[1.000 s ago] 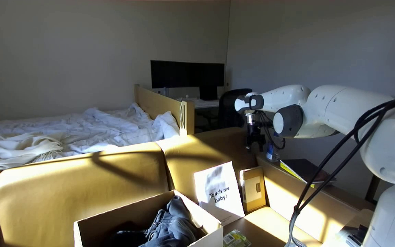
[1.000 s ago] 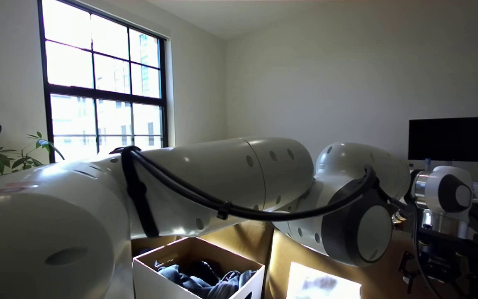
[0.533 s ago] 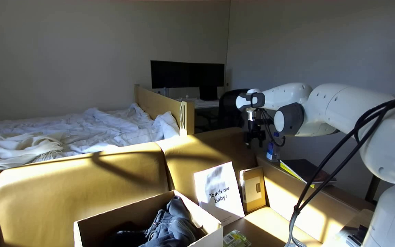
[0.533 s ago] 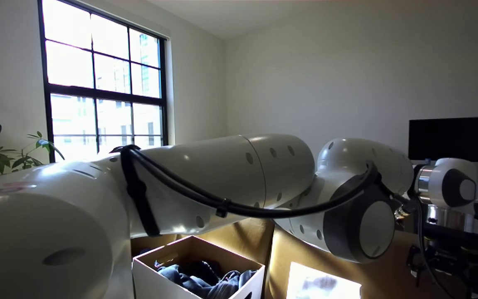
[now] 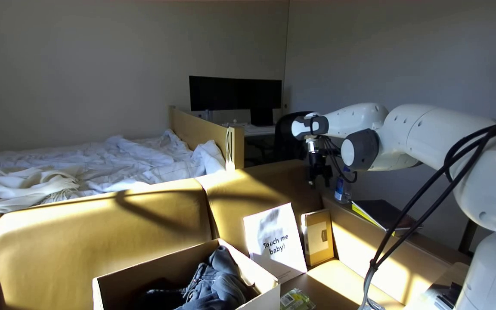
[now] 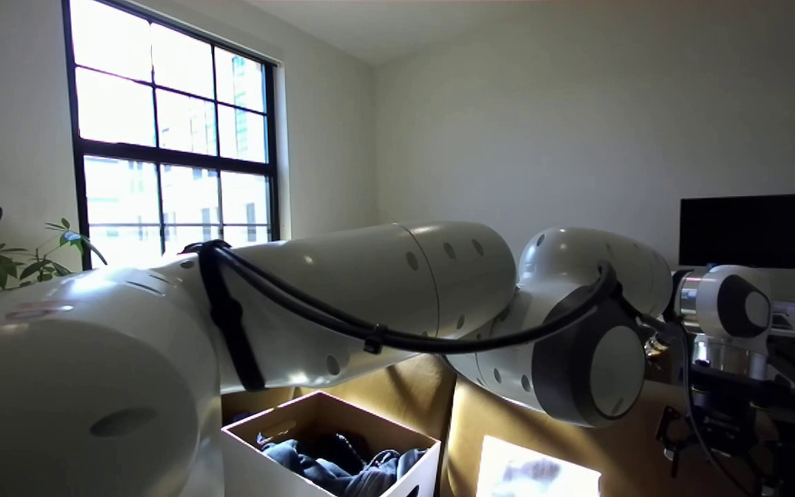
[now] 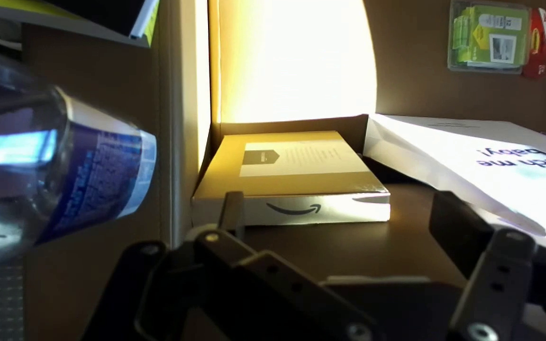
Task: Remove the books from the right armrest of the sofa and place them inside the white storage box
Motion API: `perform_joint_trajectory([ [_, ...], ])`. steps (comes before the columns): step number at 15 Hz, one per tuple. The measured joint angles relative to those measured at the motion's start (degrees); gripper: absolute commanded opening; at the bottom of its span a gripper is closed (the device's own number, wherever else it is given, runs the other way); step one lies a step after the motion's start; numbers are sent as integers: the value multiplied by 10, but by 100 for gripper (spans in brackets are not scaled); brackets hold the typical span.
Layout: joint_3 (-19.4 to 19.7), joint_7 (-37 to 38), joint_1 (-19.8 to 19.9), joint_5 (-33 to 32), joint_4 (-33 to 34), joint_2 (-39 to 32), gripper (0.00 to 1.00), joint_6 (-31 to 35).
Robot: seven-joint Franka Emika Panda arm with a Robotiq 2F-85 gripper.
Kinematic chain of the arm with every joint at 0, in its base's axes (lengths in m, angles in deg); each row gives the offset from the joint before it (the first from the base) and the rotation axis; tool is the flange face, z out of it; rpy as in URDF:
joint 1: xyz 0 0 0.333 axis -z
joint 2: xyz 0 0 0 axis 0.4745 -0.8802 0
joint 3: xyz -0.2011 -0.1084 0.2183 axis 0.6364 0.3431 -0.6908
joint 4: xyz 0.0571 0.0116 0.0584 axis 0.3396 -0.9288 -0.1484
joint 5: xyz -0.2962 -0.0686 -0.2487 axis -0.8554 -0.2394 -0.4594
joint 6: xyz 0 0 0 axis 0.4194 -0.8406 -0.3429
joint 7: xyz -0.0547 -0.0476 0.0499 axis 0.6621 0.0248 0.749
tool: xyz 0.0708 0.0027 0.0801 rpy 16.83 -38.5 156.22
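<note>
The books (image 5: 377, 211) lie on the armrest (image 5: 353, 241) of the sofa (image 5: 101, 232), a black cover above yellow edges; how many there are we cannot tell. Cables (image 5: 374, 261) cross in front of their right end in an exterior view, and in the wrist view we get only a corner of them, cut off at the top left. A bottle (image 7: 102, 161) stands near them on the same armrest, cropped by the left edge of the wrist view.

The tool (image 7: 338, 203) hangs above the sofa's corner, released, its jaws wide apart. In both exterior views we see its black body blend into the shade behind it. Below, a carton (image 7: 287, 166) leans in the corner beside a white packet (image 5: 271, 232) printed "Touch me baby!".

The box (image 5: 265, 297) holds dark clothes (image 5: 220, 280); both exterior views cut off its base. A green pack (image 7: 495, 40) lies just beside it. The arm (image 6: 370, 269) masks much of the sofa in an exterior view.

Sunlight falls on the tan sofa in patches. Behind it we see a bed (image 5: 207, 129) with rumpled sheets (image 5: 114, 155), a monitor (image 5: 230, 92) on a desk (image 5: 261, 130), and a chair (image 5: 289, 137). A bright window (image 6: 177, 124) and a plant (image 6: 18, 266) show in an exterior view.
</note>
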Motion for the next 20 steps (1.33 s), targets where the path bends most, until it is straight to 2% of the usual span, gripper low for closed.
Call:
perform_joint_trajectory([
  [3,9,-2,-11,-13,0,1,100,-11],
  [12,28,-98,-66,-79,-13,1,100,-232],
  [20,29,-97,-92,-86,-14,-22,100,-373],
])
